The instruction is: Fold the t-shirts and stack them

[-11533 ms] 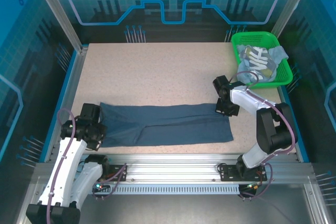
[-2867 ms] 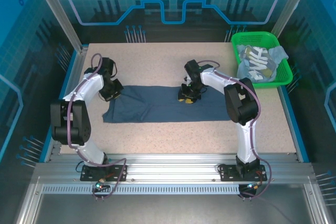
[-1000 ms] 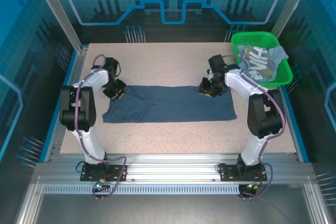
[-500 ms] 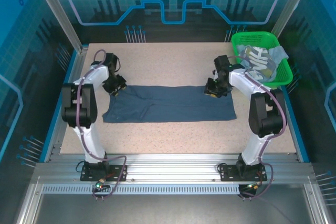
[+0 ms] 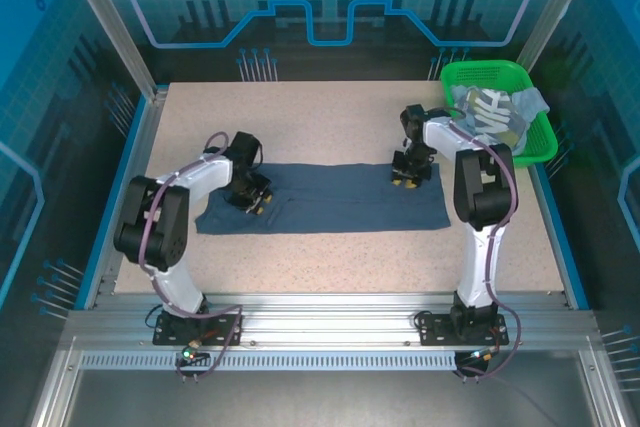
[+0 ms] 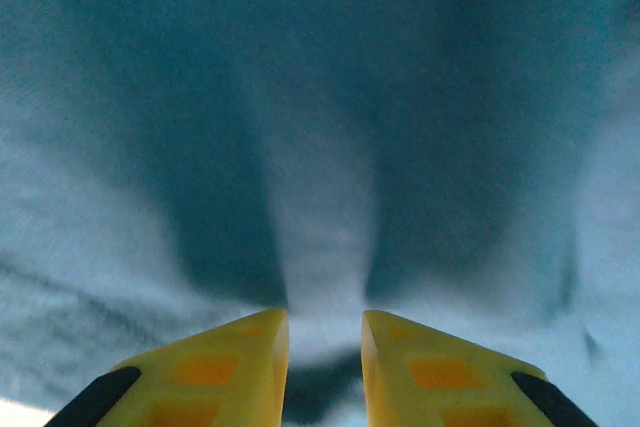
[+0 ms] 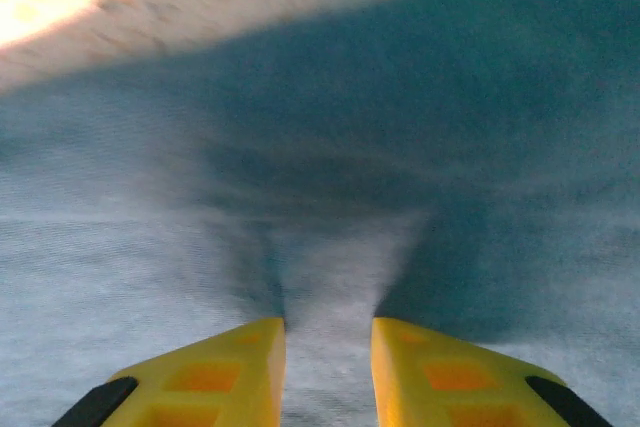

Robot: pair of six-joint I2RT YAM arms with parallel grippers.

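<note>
So, top view: the slate-blue shirt [image 5: 340, 205] lies as a long folded strip on the bench [image 5: 300, 117]. My left tool [image 5: 257, 199] is on its left end, my right tool [image 5: 408, 177] on its far right edge. The lettered shirt [image 5: 487, 112] sits bunched in the basket [image 5: 480, 69], beyond the right tool.

Left wrist: tool part open over the cloth.

Right wrist: also part open, bench just ahead.

My read: lengthwise folds done; cross-fold, second shirt and stacking left.

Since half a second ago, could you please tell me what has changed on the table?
The left gripper moved right and nearer, from the far left corner of the dark blue t-shirt onto its cloth, and is now part open over it. The right gripper barely shifted at the far right edge, also part open. The shirt's lie, the green basket and the shirts in it are unchanged.
</note>
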